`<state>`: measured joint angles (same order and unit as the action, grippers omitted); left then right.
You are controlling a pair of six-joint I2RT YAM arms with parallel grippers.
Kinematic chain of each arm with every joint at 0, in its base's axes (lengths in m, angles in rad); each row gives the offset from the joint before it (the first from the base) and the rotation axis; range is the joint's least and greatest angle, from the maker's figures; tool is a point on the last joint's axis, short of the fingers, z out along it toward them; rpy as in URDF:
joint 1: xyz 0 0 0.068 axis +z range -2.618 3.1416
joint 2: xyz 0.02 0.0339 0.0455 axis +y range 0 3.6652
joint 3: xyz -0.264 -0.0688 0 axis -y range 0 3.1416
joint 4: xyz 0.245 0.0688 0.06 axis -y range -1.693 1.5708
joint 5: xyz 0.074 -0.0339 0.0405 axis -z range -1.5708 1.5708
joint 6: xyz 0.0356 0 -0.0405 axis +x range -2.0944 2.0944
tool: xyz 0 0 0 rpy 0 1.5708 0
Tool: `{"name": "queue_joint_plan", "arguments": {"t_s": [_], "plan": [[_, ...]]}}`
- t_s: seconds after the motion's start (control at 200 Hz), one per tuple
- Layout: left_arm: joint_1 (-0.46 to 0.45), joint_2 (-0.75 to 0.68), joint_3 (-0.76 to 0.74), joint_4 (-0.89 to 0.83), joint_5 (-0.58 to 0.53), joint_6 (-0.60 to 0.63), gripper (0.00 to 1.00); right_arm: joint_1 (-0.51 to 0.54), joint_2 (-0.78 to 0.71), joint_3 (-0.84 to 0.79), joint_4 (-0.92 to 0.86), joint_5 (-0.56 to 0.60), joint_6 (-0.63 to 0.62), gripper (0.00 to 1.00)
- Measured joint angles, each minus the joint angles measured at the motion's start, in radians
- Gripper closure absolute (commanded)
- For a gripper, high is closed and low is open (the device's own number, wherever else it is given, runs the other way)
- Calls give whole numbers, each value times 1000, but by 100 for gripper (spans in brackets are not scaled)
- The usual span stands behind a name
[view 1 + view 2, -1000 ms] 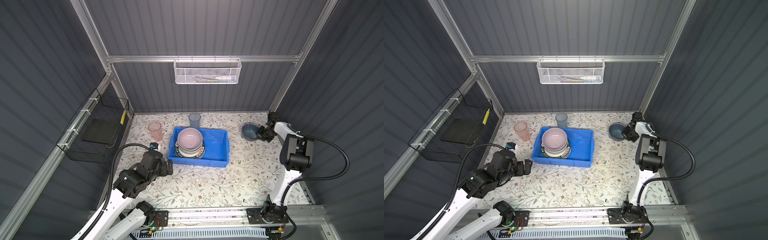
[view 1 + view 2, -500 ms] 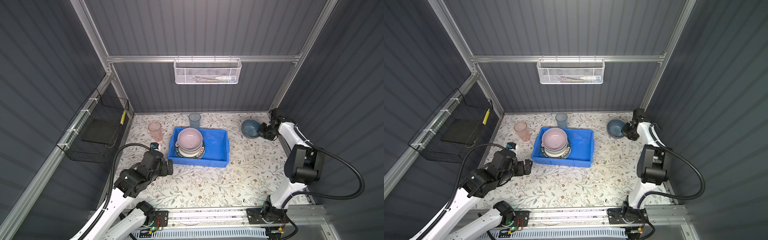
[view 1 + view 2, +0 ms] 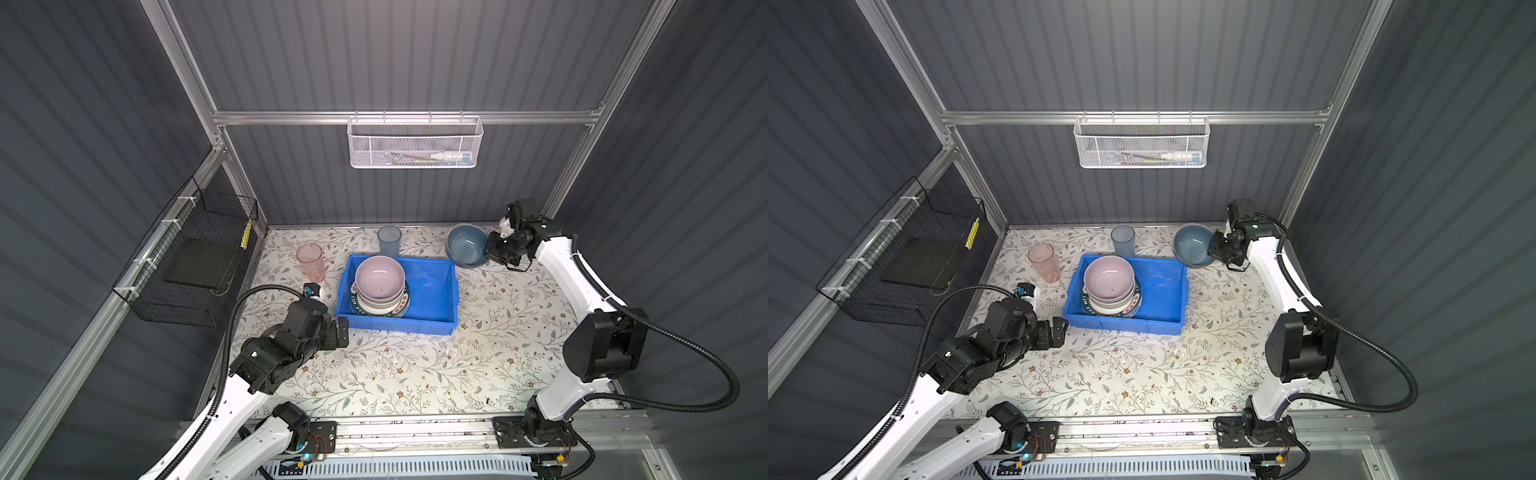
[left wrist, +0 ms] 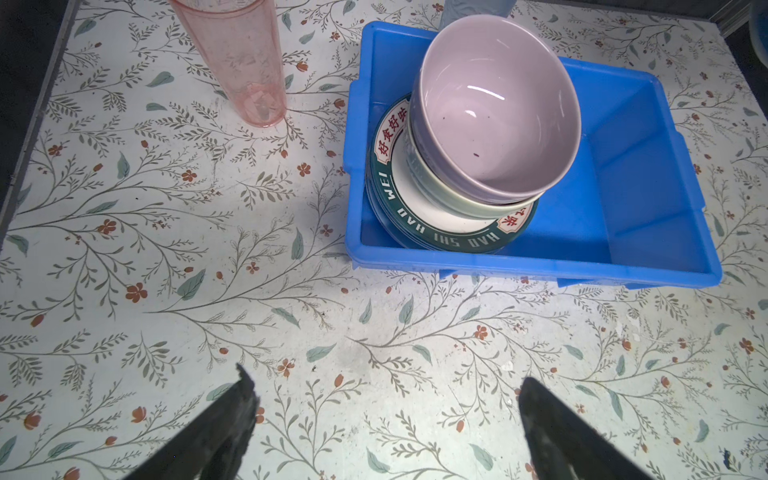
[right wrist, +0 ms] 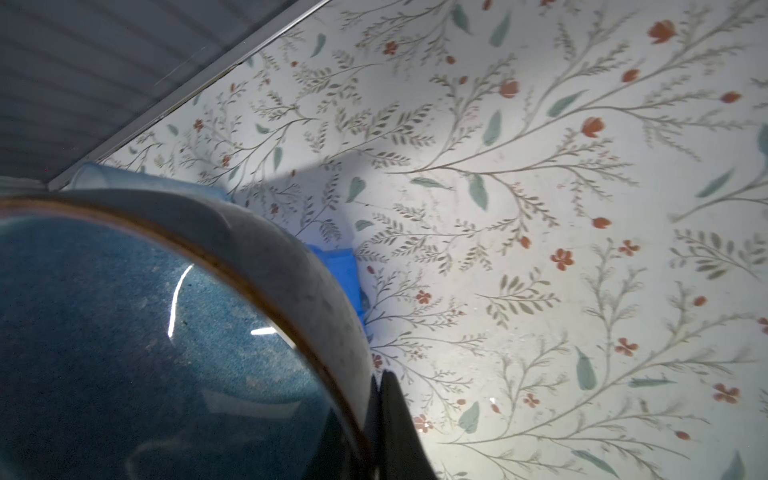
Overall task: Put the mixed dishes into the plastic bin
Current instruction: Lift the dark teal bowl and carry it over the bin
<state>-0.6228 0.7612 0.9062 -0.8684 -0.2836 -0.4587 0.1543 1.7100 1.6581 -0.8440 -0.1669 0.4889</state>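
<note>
Lifted off the table since a second ago, the dark-blue bowl (image 3: 466,244) now hangs tilted just beyond the far right corner of the blue bin (image 3: 430,286), its rim pinched in the closed right gripper (image 3: 490,249). The left gripper (image 4: 384,380) hovers empty, jaws wide apart, by the bin's near left corner. That thin one-sided pinch could let the bowl swivel or slip, striking the bin's wall or the pink bowl (image 3: 380,276) stacked inside.
</note>
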Motion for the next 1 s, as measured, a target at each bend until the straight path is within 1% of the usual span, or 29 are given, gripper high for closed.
{"name": "queue_joint_plan", "arguments": {"t_s": [0.2, 0.485, 0.705, 0.861, 1.001], "plan": [[0, -5, 0, 2, 0, 7, 0, 140, 31, 82, -26, -11, 1, 97], [0, -22, -6, 2, 0, 7, 0, 314, 192, 247, -72, -13, 0, 97], [0, -26, -12, 2, 0, 7, 0, 402, 296, 386, -127, 3, -3, 97], [0, -30, -14, 2, 0, 11, 0, 457, 360, 483, -156, 61, -11, 98], [0, -38, -19, 2, -1, 11, 0, 492, 411, 534, -177, 101, -19, 98]]}}
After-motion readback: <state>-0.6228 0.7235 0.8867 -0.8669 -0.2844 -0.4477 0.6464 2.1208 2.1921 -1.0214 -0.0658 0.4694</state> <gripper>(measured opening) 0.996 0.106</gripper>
